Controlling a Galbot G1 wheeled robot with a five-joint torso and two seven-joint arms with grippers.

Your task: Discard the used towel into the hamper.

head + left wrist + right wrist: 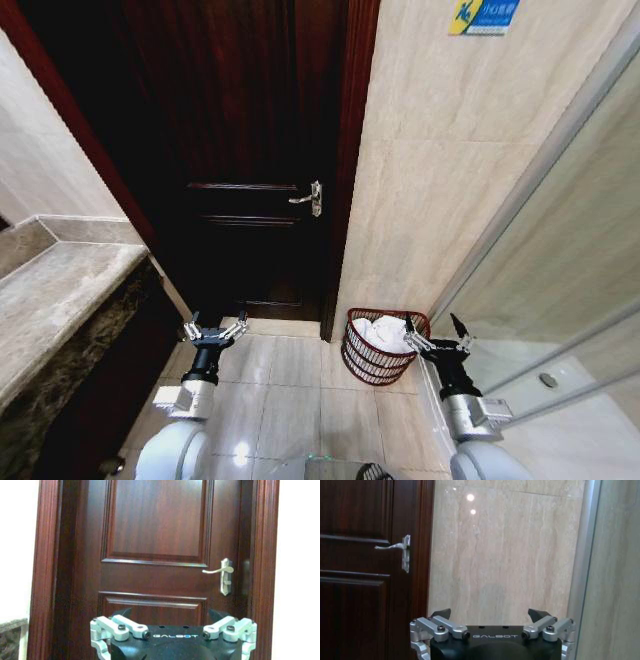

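Here, I am standing before a dark wooden door (250,150), and I am placing everything by it. The hamper (380,348) is sitting on the tiled floor (290,400) just to the right of the door's frame, at the foot of the beige marble wall (430,180). It is standing upright, its long axis running vertically and its open mouth facing up, and its wire sides are narrowing a little towards the base. A white towel (385,332) is lying bunched inside it, filling the mouth.

I am holding my right gripper (437,332) just beside the hamper's rim on the side away from the door, jaws spread wide with nothing between them; in the right wrist view that gripper (490,613) is facing the marble wall. My left gripper (214,328) is hanging low in front of the door's bottom panel, well apart from the hamper, jaws also spread wide and carrying nothing; in the left wrist view it (170,612) is pointing straight at the door.

The silver door handle (308,198) is sticking out above the hamper's level. A stone counter (55,290) is running along the door's left side, and a glass partition (560,260) is closing in beyond the hamper on the far right.
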